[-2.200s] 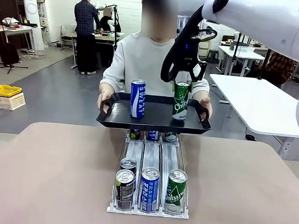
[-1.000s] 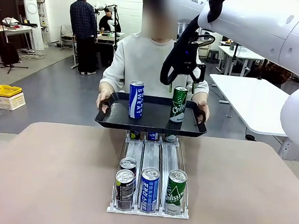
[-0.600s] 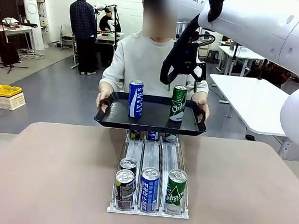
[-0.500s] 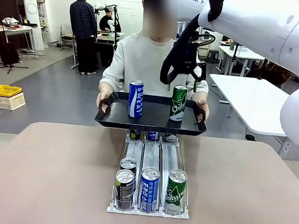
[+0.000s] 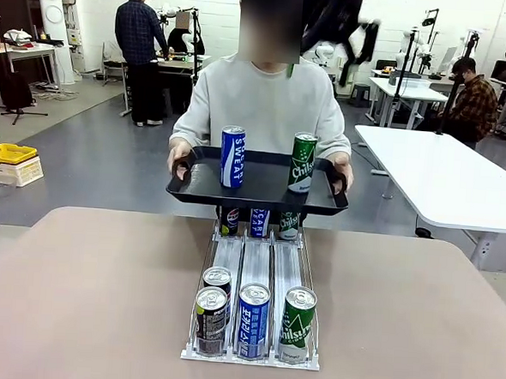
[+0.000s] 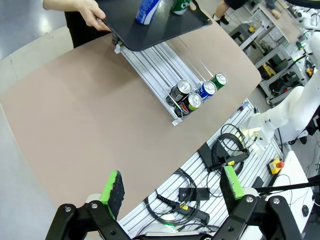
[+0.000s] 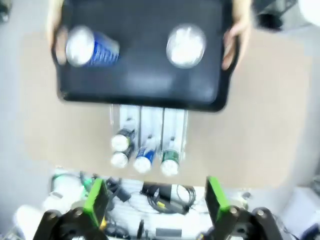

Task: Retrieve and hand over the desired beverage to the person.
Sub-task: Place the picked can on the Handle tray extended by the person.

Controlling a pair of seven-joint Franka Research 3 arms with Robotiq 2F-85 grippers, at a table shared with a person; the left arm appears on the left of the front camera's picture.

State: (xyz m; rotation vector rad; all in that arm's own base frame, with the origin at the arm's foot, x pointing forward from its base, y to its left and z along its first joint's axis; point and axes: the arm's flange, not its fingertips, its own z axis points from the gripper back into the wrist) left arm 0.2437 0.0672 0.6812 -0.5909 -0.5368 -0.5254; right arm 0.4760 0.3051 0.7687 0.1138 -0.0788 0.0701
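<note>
The person in a light grey top stands at the far side, both hands holding a black tray. A blue can and a green can stand upright on the tray. My right gripper hangs high above the tray, well clear of the green can. Its blurred wrist view looks straight down on the tray, the blue can and the green can, with the gripper open and nothing in it. My left gripper is open and holds nothing, high off the table's near corner.
A clear can rack lies on the brown table, with black cans, a blue can and a green can at its near end and more cans at its far end. A white table stands to the right.
My right gripper, just above the green can a second ago, has opened fully and risen well above the tray. The green can stays on the tray, which now sits slightly higher.
</note>
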